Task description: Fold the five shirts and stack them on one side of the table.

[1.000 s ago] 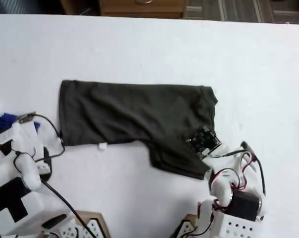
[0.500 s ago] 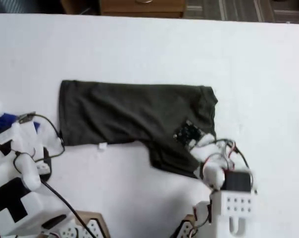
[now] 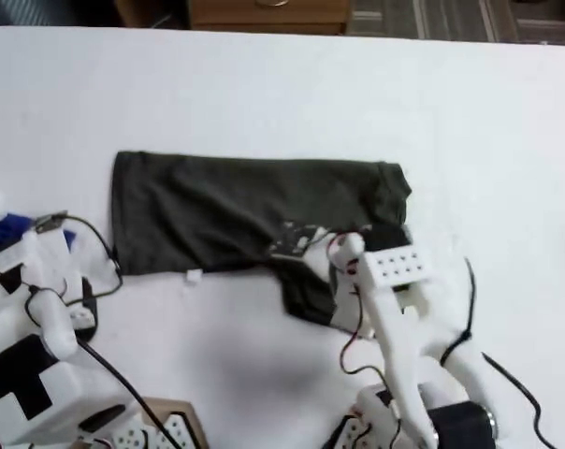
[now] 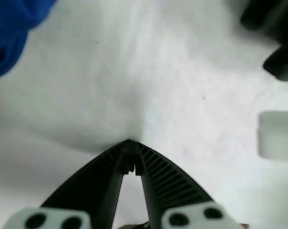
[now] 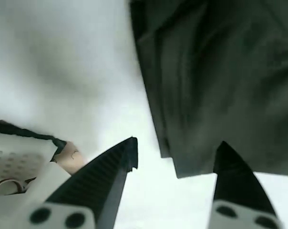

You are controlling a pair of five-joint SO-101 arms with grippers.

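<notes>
Dark shirt [image 3: 217,206] lies flat on table [image 3: 282,84], long axis crosswise to the arms. Right gripper [image 5: 177,148], jaws wide, hangs over shirt's near sleeve, hem just beyond tips. Left gripper [image 4: 129,145], pinched closed, sits well apart from shirt; right is nearer.

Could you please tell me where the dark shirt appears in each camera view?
High view: the dark shirt lies spread out in the middle, one sleeve beneath the right arm.
Right wrist view: its edge sits between the open right gripper tips.
Left wrist view: white table and blue cloth.
Shared landmark: the white table.
</notes>
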